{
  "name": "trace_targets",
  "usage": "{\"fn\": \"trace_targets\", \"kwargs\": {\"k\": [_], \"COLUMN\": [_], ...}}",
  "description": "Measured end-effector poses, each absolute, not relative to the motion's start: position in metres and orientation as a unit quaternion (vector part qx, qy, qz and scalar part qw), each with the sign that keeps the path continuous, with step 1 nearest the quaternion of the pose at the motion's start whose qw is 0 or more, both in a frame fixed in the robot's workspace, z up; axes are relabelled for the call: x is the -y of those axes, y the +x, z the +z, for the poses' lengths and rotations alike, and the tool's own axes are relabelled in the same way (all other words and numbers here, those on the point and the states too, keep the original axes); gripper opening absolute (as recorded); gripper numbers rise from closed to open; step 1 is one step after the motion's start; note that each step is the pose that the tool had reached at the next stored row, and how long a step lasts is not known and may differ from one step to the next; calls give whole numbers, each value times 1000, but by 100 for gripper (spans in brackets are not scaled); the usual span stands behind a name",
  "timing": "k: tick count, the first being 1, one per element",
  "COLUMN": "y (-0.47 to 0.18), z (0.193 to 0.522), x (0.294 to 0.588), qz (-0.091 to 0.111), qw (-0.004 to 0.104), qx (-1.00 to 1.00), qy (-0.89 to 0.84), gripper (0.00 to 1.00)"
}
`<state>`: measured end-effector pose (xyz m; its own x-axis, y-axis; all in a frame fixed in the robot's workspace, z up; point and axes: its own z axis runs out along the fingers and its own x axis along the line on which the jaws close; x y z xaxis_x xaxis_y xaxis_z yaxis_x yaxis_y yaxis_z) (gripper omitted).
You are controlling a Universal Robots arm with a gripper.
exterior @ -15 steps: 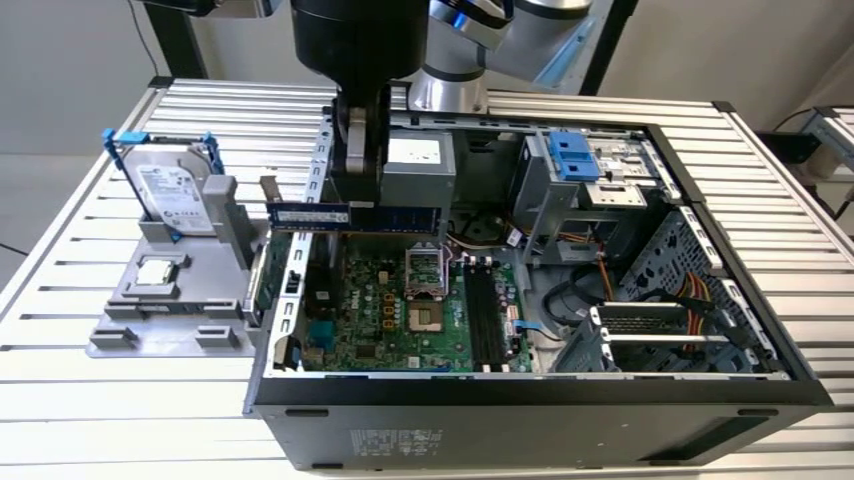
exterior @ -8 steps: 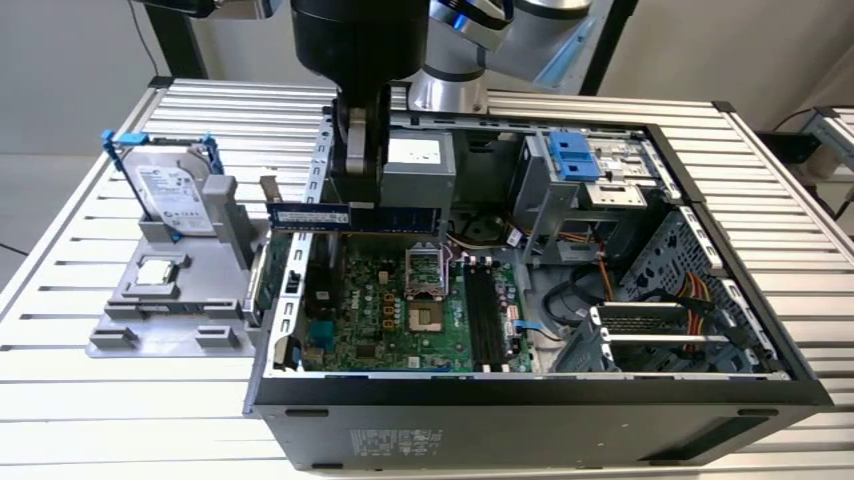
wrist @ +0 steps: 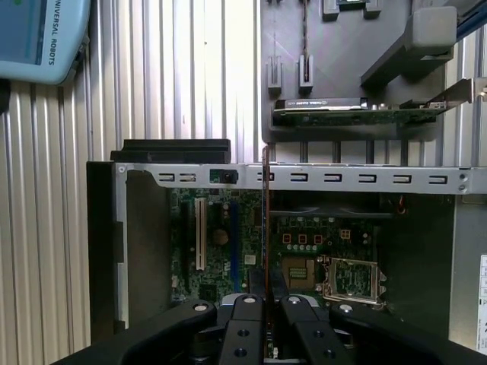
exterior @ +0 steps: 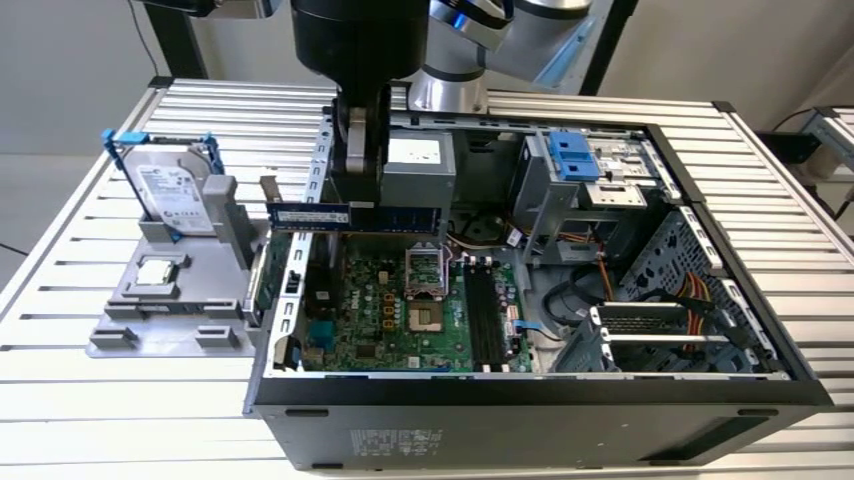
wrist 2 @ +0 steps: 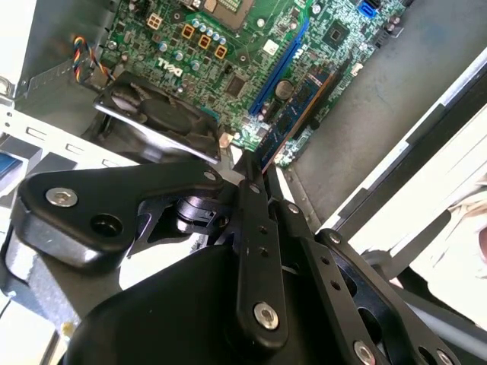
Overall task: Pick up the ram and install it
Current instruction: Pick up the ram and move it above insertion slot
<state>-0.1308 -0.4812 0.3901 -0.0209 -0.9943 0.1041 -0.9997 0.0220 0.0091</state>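
Closed on the ram [exterior: 314, 216], the hand [exterior: 358, 198] holds it level above the motherboard [exterior: 380, 320], crosswise to the black slots [exterior: 481, 315].

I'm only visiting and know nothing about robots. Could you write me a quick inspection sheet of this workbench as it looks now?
Surface: ribbed metal table carrying an open computer case and a grey parts holder.
Job's things: the ram is held on edge above the motherboard, not seated in any slot.
Clutter: hard drive standing in the holder; green card on the holder's case side.
Grippers: end effector shut on the ram.
Cables: coloured wires inside the case.
Surroundings: handheld screen unit lying on the table.
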Motion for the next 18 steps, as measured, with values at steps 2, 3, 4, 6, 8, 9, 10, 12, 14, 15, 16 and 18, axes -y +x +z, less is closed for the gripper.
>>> {"fn": "trace_targets", "kwargs": {"k": [2,3,4,6,8,9,10,12,14,15,16,18], "y": [-131,-131,-131,-131,-131,-131,-131,-131,-131,-131,-131,-131], "z": [390,390,390,390,390,390,390,390,390,390,390,390], "x": [481,481,481,481,481,481,481,481,481,481,481,481], "qz": [33,33,33,33,33,33,33,33,33,33,33,33], "qw": [40,40,40,40,40,40,40,40,40,40,40,40], "qx": [714,714,714,714,714,714,714,714,714,714,714,714], "qy": [698,698,699,698,698,699,699,699,699,698,698,699], "gripper": [0,0,0,0,0,0,0,0,0,0,0,0]}}
